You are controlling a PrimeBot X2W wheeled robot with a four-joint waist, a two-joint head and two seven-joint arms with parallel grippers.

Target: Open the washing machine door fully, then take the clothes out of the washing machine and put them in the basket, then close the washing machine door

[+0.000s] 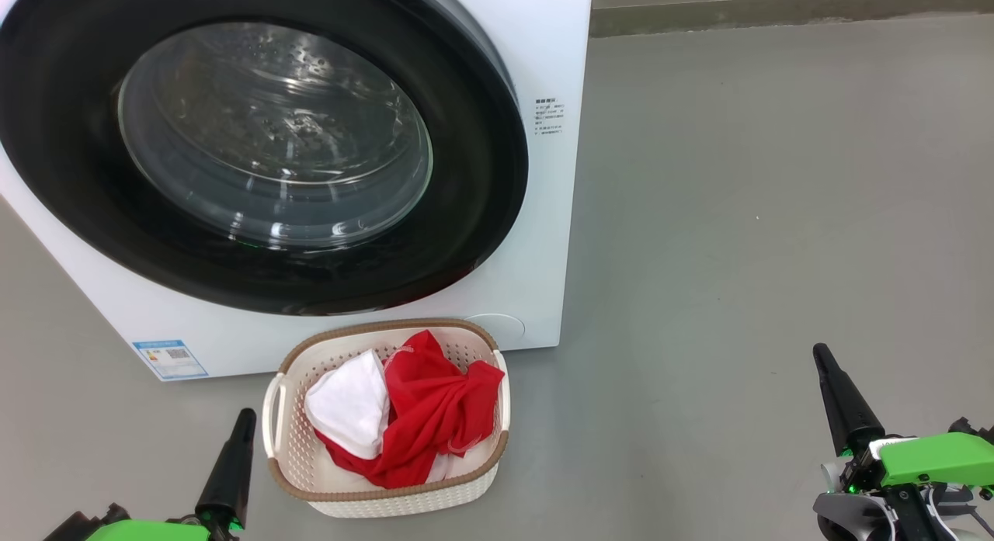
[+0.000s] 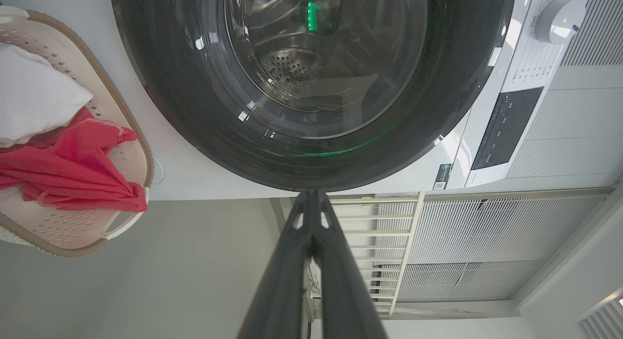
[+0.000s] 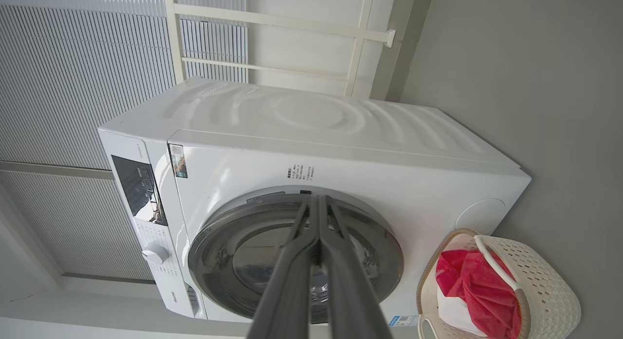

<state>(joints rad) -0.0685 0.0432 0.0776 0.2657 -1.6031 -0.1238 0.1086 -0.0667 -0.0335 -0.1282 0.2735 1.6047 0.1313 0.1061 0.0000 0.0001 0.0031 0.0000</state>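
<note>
The white box-shaped washing machine point(image 1: 543, 60) stands on the grey floor point(image 1: 738, 215). Its round door point(image 1: 466, 215), with a glossy black rim and a bulging clear glass window, lies against the front. Just before it sits the cream perforated basket point(image 1: 404, 506) with a brown rim, holding the clothes point(image 1: 435, 417), red with a white piece. The left claw point(image 1: 245, 418), beside the basket, and the right claw point(image 1: 821, 356), well apart from it, are both pinched together and empty.

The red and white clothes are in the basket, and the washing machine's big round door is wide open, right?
Not quite. The clothes are in the basket, but the door is not wide open. It is shut flat against the front of the washing machine. The head view shows this.
</note>
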